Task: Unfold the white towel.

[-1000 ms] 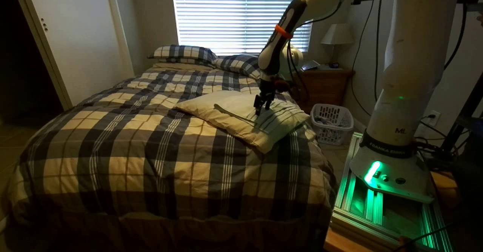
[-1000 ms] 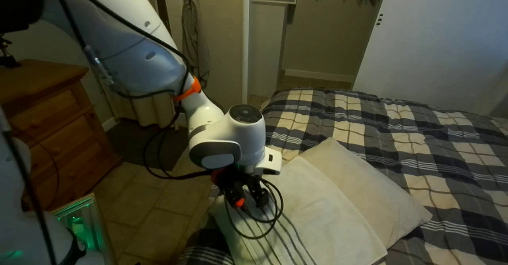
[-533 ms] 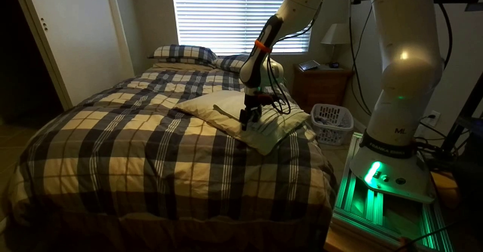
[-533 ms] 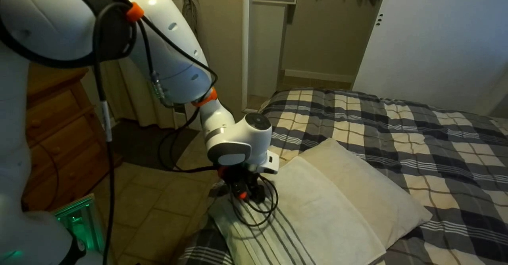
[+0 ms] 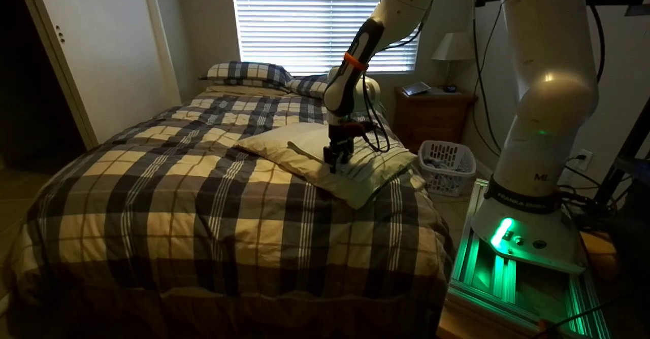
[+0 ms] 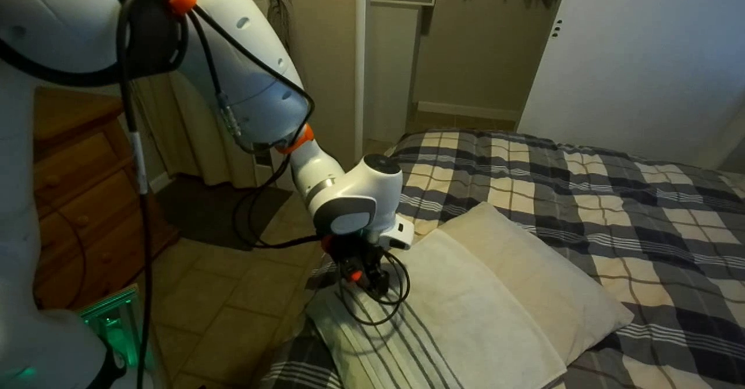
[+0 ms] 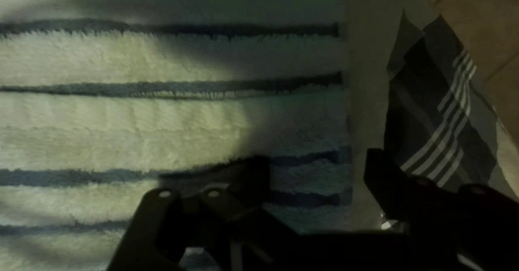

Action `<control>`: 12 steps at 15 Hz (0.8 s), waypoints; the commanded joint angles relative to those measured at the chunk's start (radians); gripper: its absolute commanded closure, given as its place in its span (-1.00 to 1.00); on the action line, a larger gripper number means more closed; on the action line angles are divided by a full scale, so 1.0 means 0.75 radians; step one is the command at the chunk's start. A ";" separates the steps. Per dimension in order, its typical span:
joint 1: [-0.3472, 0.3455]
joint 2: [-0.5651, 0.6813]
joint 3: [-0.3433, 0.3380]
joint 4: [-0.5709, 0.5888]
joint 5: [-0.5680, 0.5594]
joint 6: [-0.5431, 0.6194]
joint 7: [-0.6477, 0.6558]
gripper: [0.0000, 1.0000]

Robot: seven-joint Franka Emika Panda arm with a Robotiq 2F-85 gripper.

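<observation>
The white towel point(image 6: 477, 313) lies folded and flat on a cream pillow on the bed, with dark stripes near one end. It also shows in an exterior view point(image 5: 383, 164) and fills much of the wrist view point(image 7: 182, 112). My gripper point(image 7: 316, 165) is open and empty, pointing down at the striped end; it shows in both exterior views point(image 5: 339, 164) point(image 6: 368, 284). In the wrist view one finger is over the stripes and the other is past the towel's side edge, over the pillow and bedspread. I cannot tell whether the fingertips touch the cloth.
The cream pillow point(image 6: 547, 278) sticks out from under the towel. The plaid bedspread point(image 5: 213, 202) covers the bed. A laundry basket point(image 5: 447, 169) and a nightstand point(image 5: 431, 118) stand beside the bed. A cable loop point(image 6: 401, 296) hangs around the gripper.
My gripper has moved over the towel, towards the lower left in an exterior view, then risen slightly in the last half second. The towel has not visibly moved.
</observation>
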 commanded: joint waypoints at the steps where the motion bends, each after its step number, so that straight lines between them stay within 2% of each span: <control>1: 0.068 -0.077 -0.068 -0.008 -0.117 -0.100 0.132 -0.39; 2: 0.078 -0.087 -0.075 -0.005 -0.135 -0.114 0.153 -0.23; 3: 0.085 -0.100 -0.081 -0.005 -0.151 -0.134 0.171 0.31; 5: 0.093 -0.113 -0.087 0.002 -0.177 -0.166 0.197 0.32; 8: 0.092 -0.112 -0.087 0.016 -0.192 -0.207 0.212 0.75; 9: 0.087 -0.109 -0.085 0.022 -0.192 -0.224 0.207 0.22; 10: 0.087 -0.096 -0.080 0.031 -0.188 -0.233 0.204 -0.04; 11: 0.088 -0.089 -0.078 0.036 -0.188 -0.238 0.203 -0.07; 12: 0.091 -0.085 -0.077 0.040 -0.192 -0.246 0.205 -0.21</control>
